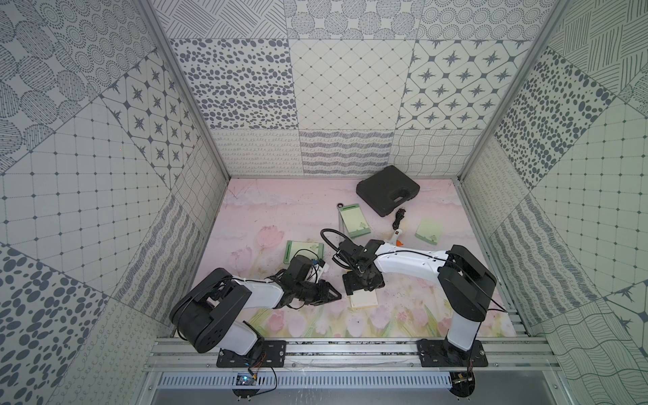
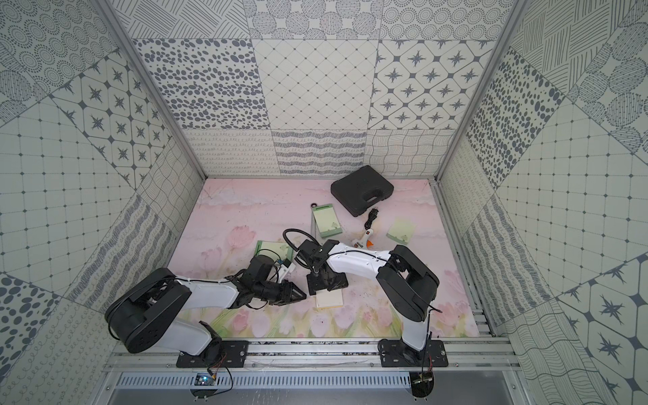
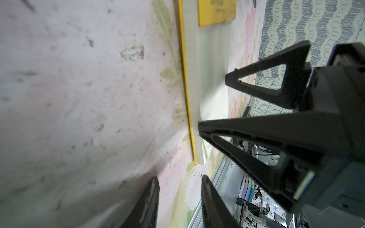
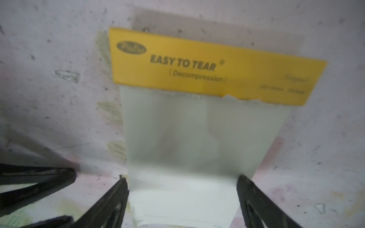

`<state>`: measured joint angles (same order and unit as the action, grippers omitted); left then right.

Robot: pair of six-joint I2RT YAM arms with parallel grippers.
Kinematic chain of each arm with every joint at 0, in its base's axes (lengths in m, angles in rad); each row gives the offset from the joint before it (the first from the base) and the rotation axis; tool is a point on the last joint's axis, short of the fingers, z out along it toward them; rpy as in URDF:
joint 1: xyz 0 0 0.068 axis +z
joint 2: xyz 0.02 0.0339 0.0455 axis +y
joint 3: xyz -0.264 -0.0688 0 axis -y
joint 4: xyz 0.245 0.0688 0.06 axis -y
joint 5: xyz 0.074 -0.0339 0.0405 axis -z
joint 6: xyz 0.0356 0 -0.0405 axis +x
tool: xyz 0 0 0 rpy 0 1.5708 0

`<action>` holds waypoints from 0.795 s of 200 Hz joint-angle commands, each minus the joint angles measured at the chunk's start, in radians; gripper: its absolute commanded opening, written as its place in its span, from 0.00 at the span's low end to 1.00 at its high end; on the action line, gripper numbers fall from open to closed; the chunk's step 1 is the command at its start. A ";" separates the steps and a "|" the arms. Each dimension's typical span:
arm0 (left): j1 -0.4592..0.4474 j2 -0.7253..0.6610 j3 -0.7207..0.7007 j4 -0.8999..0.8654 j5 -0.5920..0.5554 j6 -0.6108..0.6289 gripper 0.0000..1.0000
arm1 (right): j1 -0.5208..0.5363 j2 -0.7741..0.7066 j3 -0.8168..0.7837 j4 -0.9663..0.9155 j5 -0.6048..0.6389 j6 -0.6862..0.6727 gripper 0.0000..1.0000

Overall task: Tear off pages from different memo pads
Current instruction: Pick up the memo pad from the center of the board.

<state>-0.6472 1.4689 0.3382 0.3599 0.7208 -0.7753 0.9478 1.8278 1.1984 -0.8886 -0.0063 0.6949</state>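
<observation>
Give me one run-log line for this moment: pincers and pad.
target: cream memo pad | right pincer: open, astride pad end opposite yellow header | left pincer: open, empty, beside pad

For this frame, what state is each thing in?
Cream memo pad: flat on the table.
Right gripper: open, fingertips flanking that pad.
Left gripper: partly open, empty.
Far green memo pad: flat, untouched.
Near green memo pad: flat, partly hidden.
Loose green page: torn off, lying flat.
Black case: closed.
Glue gun: lying down.

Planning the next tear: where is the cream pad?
The cream pad lies front-centre in both top views, under the right gripper, left gripper beside it.
</observation>
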 commanded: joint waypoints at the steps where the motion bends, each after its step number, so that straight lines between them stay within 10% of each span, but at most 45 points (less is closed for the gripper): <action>1: 0.008 -0.002 -0.015 -0.101 -0.072 0.028 0.38 | 0.010 0.049 -0.034 0.025 -0.047 -0.001 0.86; 159: -0.100 0.143 0.047 0.073 -0.042 -0.057 0.37 | -0.014 0.011 -0.105 0.129 -0.120 0.004 0.82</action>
<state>-0.7105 1.5658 0.3641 0.4828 0.7525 -0.8062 0.9295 1.7882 1.1484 -0.8391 -0.0296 0.6949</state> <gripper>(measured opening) 0.377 0.825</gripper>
